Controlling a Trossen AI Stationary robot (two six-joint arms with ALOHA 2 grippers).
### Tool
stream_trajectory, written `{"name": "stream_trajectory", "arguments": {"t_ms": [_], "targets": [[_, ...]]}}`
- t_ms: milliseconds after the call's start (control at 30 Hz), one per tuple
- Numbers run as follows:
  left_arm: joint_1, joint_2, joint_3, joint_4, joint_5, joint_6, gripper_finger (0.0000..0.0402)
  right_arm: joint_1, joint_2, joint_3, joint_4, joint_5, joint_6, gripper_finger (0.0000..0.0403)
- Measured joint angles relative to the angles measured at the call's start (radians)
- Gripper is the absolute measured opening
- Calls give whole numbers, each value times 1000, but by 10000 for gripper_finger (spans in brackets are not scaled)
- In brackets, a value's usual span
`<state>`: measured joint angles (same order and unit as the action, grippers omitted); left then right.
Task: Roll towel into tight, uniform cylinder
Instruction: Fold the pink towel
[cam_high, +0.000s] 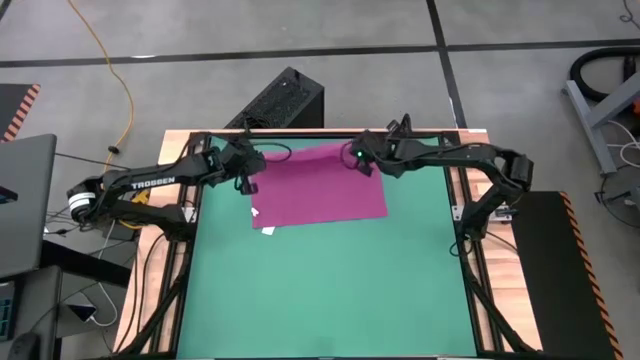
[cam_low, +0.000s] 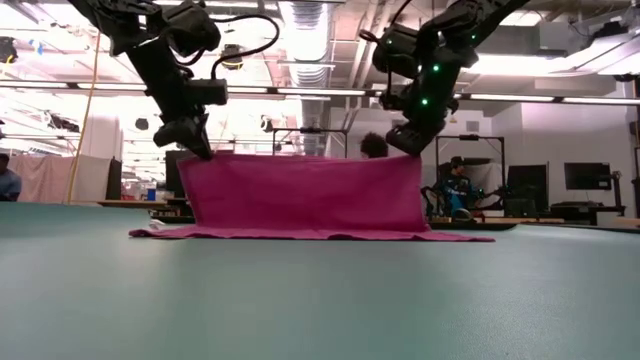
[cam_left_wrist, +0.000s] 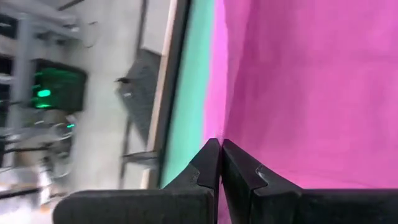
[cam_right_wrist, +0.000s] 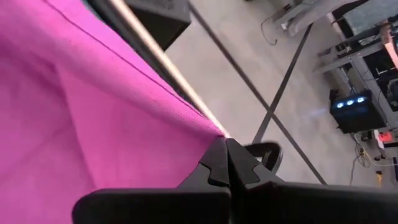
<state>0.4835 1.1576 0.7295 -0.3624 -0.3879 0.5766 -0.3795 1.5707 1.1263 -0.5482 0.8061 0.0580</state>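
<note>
The magenta-pink towel (cam_high: 320, 188) lies at the far middle of the green mat (cam_high: 330, 290). Its far edge is lifted and its near part (cam_low: 300, 234) rests flat on the mat. A small white tag (cam_high: 266, 229) shows at its near left corner. My left gripper (cam_high: 244, 176) is shut on the raised edge's left corner, and my right gripper (cam_high: 358, 160) is shut on its right corner. In the low view the cloth stands like a curtain between the left gripper (cam_low: 197, 150) and the right gripper (cam_low: 405, 148). My left gripper pinches the towel's raised left corner (cam_left_wrist: 227, 134) between its two fingers, slanting down from the table's left. The cloth hangs below it, with the lower part on the mat. My right gripper pinches the raised right corner (cam_right_wrist: 214, 129) between its two fingers, slanting down from the right. The top edge (cam_low: 300, 157) runs nearly straight between both grippers.
Wooden table borders (cam_high: 175, 215) and dark frame rails edge the mat. A black box (cam_high: 285, 100) sits beyond the far edge and a laptop (cam_high: 25, 200) stands at the left. People show in the room behind (cam_low: 455, 180). Bare mat lies nearer than the towel.
</note>
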Motion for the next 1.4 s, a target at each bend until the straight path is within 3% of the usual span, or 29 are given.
{"name": "stream_trajectory", "arguments": {"t_ms": [133, 433, 633, 933, 1400], "targets": [[-38, 0, 0, -42, 75, -94, 0, 25, 0, 0, -66, 4, 46, 0], [-160, 0, 0, -136, 80, -219, 0, 84, 0, 0, -173, 48, 127, 0], [-210, 0, 1, -185, 87, -278, 0, 143, 0, 0, -241, 184, 177, 0], [-230, 0, 1, -216, 116, -316, 0, 171, 0, -16, -289, 89, 258, 0], [-267, 2, 1, -312, 157, -400, 0, 274, -1, -136, -279, 69, 367, 0]]}}
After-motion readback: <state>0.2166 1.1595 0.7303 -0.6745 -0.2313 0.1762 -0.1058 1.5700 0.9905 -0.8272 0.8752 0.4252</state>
